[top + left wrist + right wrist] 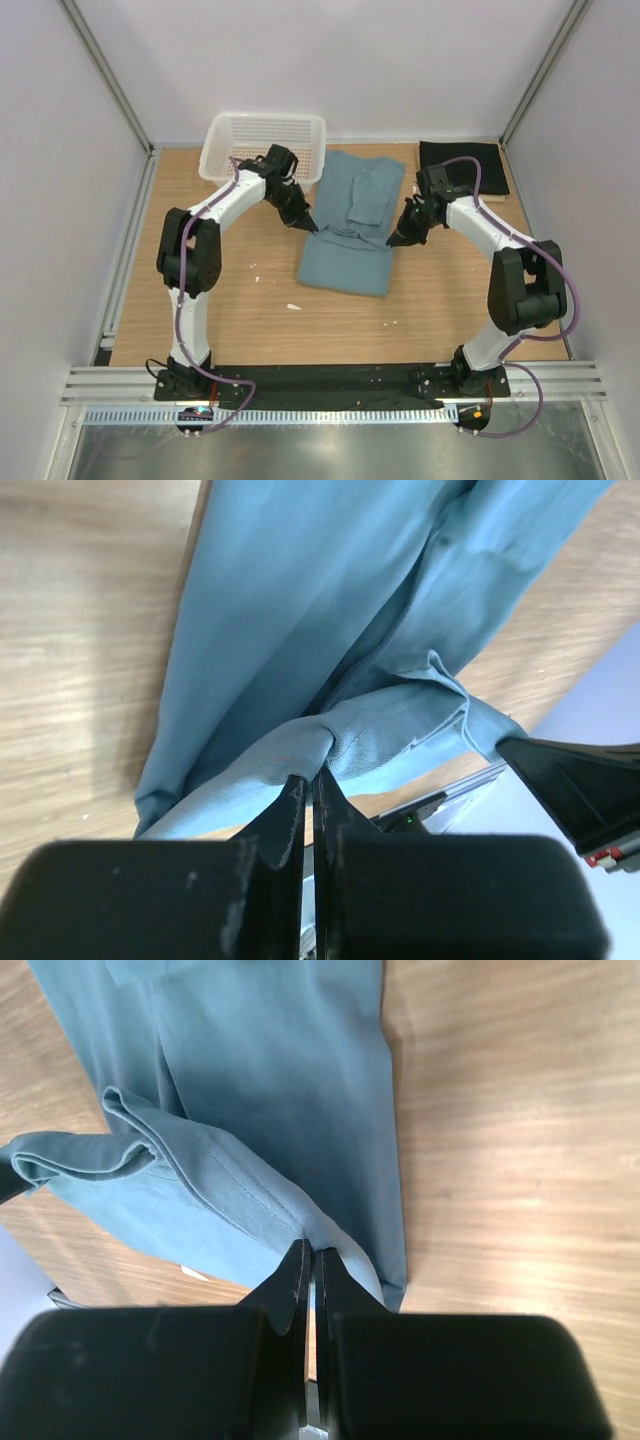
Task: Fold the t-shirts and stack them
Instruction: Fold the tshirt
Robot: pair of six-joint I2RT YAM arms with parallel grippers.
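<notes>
The teal-blue t-shirt (pixel 352 225) lies folded narrow in the middle of the table, its far part doubled over itself. My left gripper (pixel 313 230) is shut on its left edge; the left wrist view shows the cloth (pixel 300 630) pinched at my gripper (pixel 312 776). My right gripper (pixel 390 242) is shut on its right edge; the right wrist view shows the hem (pixel 250 1140) pinched at my gripper (pixel 312 1250). The black t-shirt (pixel 462 166) lies folded at the back right. The cream-beige t-shirt is out of view.
A white mesh basket (pixel 262 145) stands at the back left, just behind my left arm. Small white scraps (pixel 293 306) lie on the wood near the shirt's near edge. Side walls close in the table.
</notes>
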